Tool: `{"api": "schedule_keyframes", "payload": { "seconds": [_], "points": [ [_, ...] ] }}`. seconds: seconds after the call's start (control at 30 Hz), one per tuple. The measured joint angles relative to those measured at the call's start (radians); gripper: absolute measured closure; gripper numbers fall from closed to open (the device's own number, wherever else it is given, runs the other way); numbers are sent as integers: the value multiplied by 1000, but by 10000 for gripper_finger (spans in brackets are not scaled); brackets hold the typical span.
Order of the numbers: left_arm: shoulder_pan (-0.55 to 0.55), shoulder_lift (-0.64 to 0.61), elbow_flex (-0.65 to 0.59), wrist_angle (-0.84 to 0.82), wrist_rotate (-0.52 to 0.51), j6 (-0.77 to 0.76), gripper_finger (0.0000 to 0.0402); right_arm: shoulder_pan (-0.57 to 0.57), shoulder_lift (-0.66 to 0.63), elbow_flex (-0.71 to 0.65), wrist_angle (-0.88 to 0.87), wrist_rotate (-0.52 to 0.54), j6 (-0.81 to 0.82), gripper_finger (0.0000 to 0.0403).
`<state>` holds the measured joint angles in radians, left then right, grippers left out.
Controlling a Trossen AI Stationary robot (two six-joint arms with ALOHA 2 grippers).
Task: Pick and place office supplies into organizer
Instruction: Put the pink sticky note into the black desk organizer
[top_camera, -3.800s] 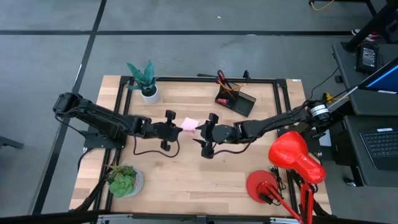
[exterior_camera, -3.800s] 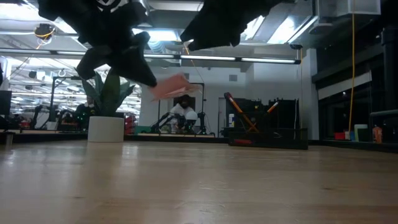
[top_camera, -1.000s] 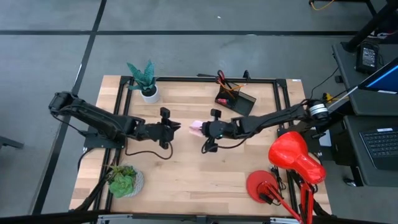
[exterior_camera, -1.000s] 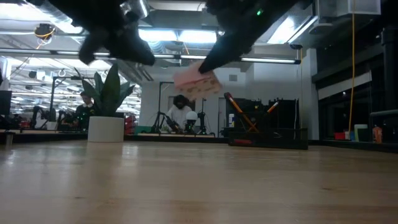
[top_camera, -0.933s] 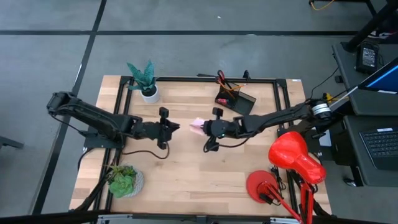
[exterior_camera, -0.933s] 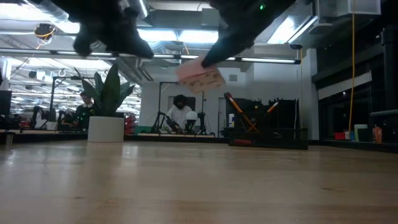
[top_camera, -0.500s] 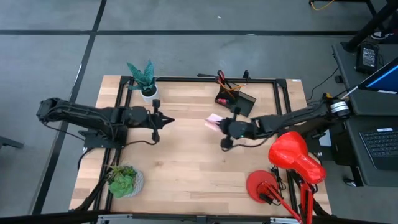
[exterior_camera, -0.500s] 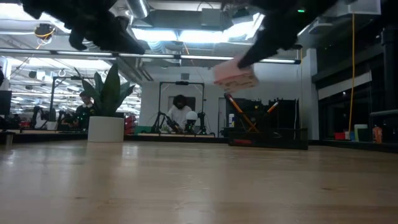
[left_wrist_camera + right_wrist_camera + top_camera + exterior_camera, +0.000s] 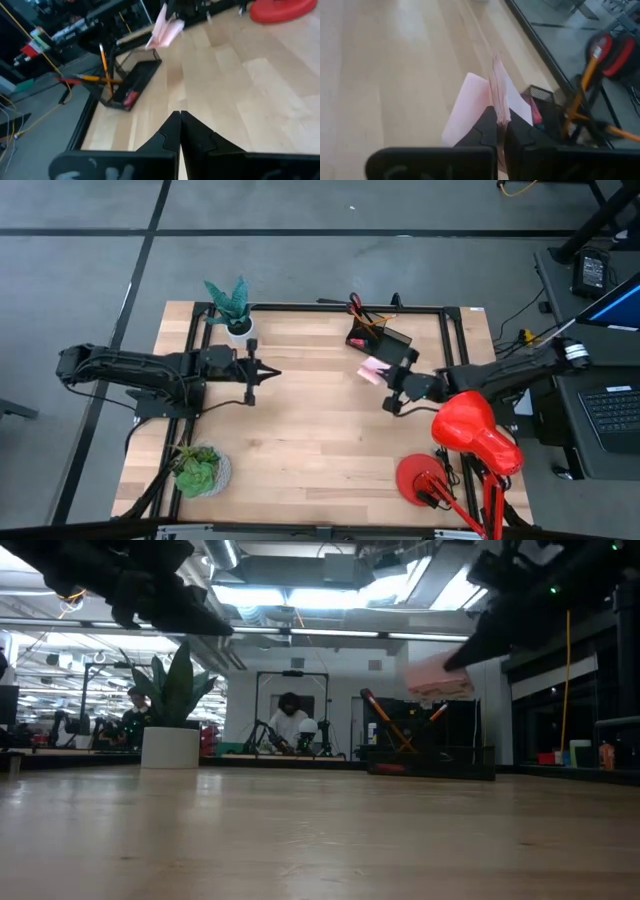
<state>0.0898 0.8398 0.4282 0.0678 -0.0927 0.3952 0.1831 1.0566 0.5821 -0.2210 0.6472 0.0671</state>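
A pink sticky-note pad (image 9: 372, 370) hangs above the table just in front of the black organizer (image 9: 379, 341), with my right gripper (image 9: 386, 376) shut on it. The low view shows the pad (image 9: 438, 683) well clear of the wood. The organizer (image 9: 131, 85) stands on the table near its far edge, with orange pencils (image 9: 103, 62) and red-handled scissors (image 9: 354, 305) standing in it. My left gripper (image 9: 273, 372) is shut and touches nothing, over the table's left half, pointing toward the right edge. My right gripper pinches the sticky-note pad between its two fingers at one edge (image 9: 499, 107). The fingers come from the table's right side, slanting a little down. The pad stands on edge beyond the fingertips, some sheets fanned apart (image 9: 467, 107), lifted clear of the table.
A white pot with a spiky plant (image 9: 238, 318) stands at the far left. A green succulent (image 9: 199, 471) sits near the front left corner. A red desk lamp (image 9: 470, 432) fills the front right. Bare wood lies between the two grippers.
My right gripper has carried the pink pad from the table's middle toward the right and far side, up to the organizer, pad still clear of the table. My left gripper has shut and drawn back toward the table's left edge.
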Motion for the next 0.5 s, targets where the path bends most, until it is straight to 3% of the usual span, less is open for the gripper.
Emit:
{"api": "schedule_keyframes", "payload": {
  "seconds": [0.2, 0.4, 0.5],
  "points": [
    [5, 17, 0, 51, 10, 1, 399, -89, -80, -43, -119, 33, 6, 396],
    [5, 25, 0, 60, 10, -11, 400, -171, -87, -62, -110, -13, -191, 396],
    [5, 35, 0, 71, 10, -16, 399, -223, -87, -75, -107, -48, -209, 396]
  ]
}}
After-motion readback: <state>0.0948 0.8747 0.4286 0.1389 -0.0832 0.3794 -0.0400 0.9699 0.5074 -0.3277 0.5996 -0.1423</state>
